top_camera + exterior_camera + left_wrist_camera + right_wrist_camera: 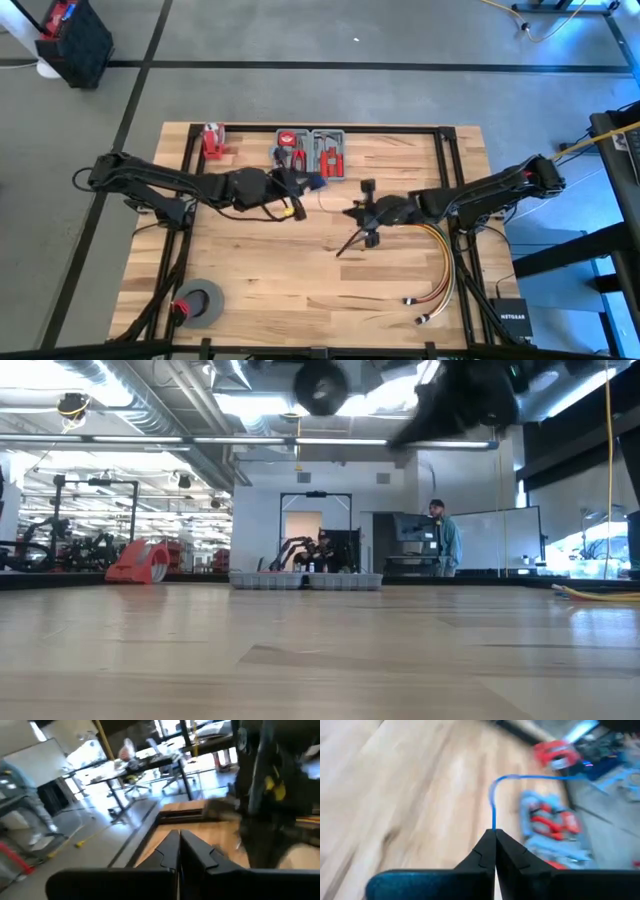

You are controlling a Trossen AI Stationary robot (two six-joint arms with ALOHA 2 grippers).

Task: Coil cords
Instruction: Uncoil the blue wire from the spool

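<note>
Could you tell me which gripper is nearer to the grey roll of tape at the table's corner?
Left. The left gripper hovers mid-table, diagonally up from the grey roll of tape; the right gripper sits farther toward the table's other side.

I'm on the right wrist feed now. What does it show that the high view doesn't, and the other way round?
Only the right wrist view shows the right hand shut on a thin blue cord, which rises from the fingertips and bends toward the tools.

Only the high view shows the layout: the left hand raised near the tool tray, the grey tape roll at the near left, and the yellow, orange and red cables at the right.

Both show the wooden table, the tool tray and the right hand.
</note>
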